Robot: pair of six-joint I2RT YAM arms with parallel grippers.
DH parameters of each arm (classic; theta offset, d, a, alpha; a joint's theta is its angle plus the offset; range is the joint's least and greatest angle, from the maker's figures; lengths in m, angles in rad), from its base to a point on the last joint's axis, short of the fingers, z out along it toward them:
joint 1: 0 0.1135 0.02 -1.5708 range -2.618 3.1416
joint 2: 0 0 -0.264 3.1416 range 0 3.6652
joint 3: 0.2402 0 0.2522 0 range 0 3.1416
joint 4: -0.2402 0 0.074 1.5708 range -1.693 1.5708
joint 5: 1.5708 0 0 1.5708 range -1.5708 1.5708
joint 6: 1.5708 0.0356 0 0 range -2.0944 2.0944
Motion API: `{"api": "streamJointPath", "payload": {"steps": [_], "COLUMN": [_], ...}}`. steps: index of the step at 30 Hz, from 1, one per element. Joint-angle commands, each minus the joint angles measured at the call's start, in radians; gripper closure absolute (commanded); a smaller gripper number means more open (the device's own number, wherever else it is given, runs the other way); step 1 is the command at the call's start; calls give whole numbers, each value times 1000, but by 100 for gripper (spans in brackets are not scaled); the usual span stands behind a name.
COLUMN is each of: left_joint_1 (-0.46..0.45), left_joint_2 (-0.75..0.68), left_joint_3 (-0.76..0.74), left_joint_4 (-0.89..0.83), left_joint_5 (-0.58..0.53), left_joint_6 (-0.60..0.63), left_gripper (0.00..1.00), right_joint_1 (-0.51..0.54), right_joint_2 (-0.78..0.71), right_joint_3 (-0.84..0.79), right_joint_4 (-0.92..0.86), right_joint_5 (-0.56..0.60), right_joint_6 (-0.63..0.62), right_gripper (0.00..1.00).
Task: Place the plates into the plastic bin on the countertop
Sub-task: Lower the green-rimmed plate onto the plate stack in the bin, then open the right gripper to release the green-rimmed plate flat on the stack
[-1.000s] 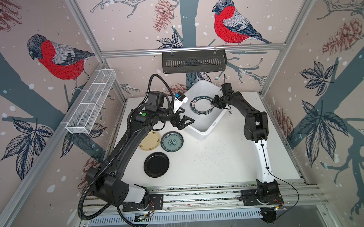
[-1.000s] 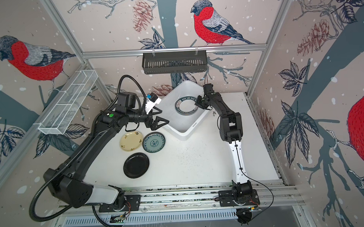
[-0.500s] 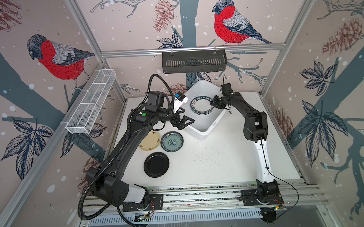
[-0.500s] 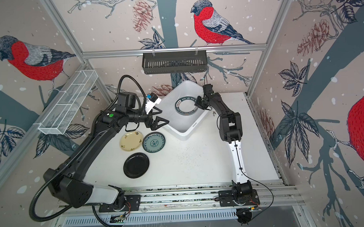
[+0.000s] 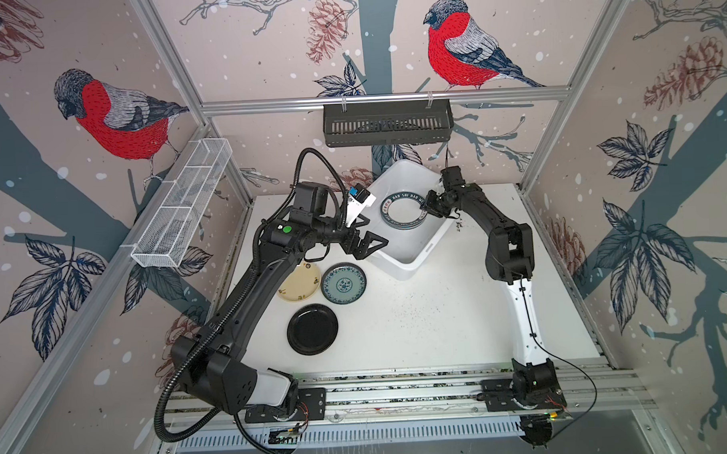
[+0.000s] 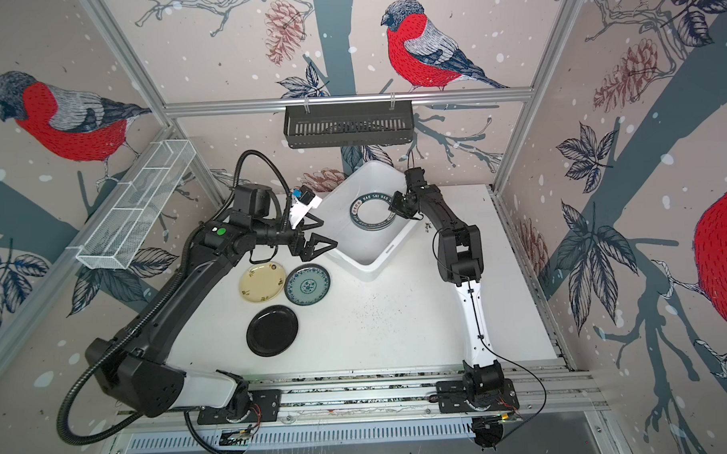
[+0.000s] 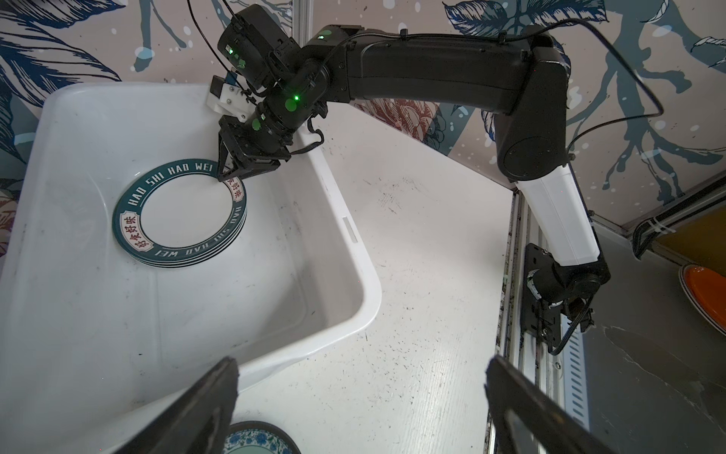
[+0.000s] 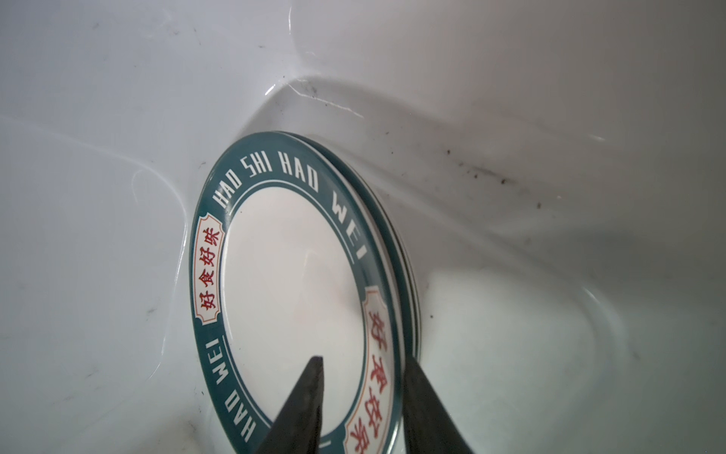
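The plastic bin (image 5: 413, 259) stands at the back of the countertop (image 5: 419, 317). Inside it lies a stack of plates; the top one (image 5: 403, 212) (image 8: 290, 275) is white with a dark lettered rim. My right gripper (image 5: 425, 209) (image 8: 361, 359) reaches into the bin. Its jaws are partly open and straddle that plate's rim, one finger over the white centre and one outside the edge. A cream-yellow plate (image 5: 299, 282), a teal patterned plate (image 5: 343, 283) and a black plate (image 5: 312, 328) lie on the countertop. My left gripper (image 5: 372, 234) (image 7: 361, 365) hovers wide open and empty beside the bin's near left wall, above the teal plate.
A black slotted rack (image 5: 387, 123) hangs on the back rail above the bin. On the left frame post hangs a white wire mesh tray (image 5: 182, 209). Aluminium rails run along the front edge, where both arm bases sit.
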Motion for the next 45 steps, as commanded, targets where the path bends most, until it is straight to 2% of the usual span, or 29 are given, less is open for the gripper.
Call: {"api": "streamJointPath", "payload": {"steps": [1, 26, 45], "left_joint_1": [-1, 1, 0], "left_joint_2": [-6, -12, -13], "left_joint_3": [-1, -4, 5], "left_joint_4": [13, 13, 3], "left_joint_5": [21, 23, 27], "left_joint_6": [18, 19, 22], "left_gripper": [3, 3, 3], "right_joint_1": [0, 12, 24], "right_joint_2": [5, -43, -302], "right_joint_3": [17, 16, -77], "right_joint_4": [-7, -17, -101], "right_joint_5": [24, 73, 184], "right_joint_6": [1, -11, -73], "right_gripper": [64, 62, 59]}}
